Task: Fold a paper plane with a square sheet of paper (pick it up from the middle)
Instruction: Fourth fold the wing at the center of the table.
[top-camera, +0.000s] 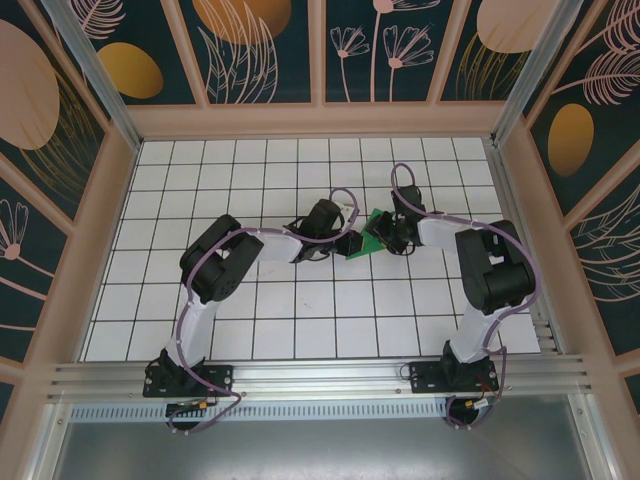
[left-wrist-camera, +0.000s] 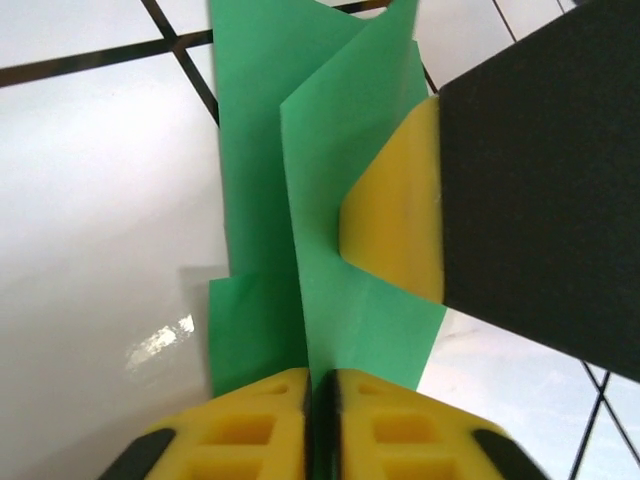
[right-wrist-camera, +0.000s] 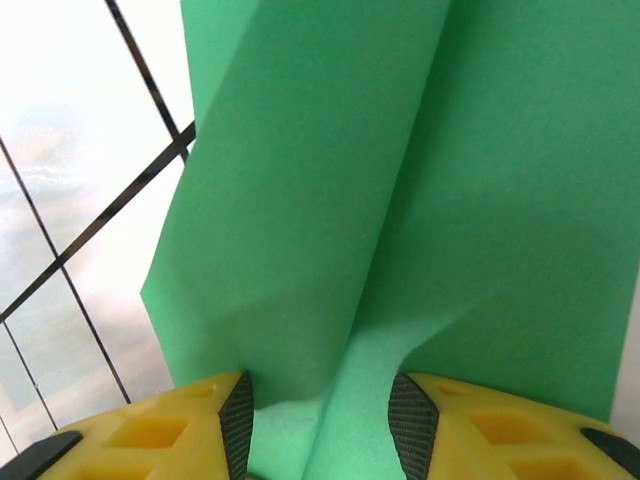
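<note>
Bottom of frame, the left gripper (left-wrist-camera: 322, 400) is pinching the folded green paper (left-wrist-camera: 330, 150) tight; the right gripper (right-wrist-camera: 322, 425) is straddling it, fingers apart (everything sitting mid-table, centre overhead).

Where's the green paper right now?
Top view: the green paper is just right of centre over the table, between both arms' tips. Left gripper is shut on it; right gripper is open around it.

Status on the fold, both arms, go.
Left gripper shut on the green paper, pinching an upright fold. Right gripper fingers apart, paper between them. Paper creased, not yet a plane. Nothing else near it.
</note>
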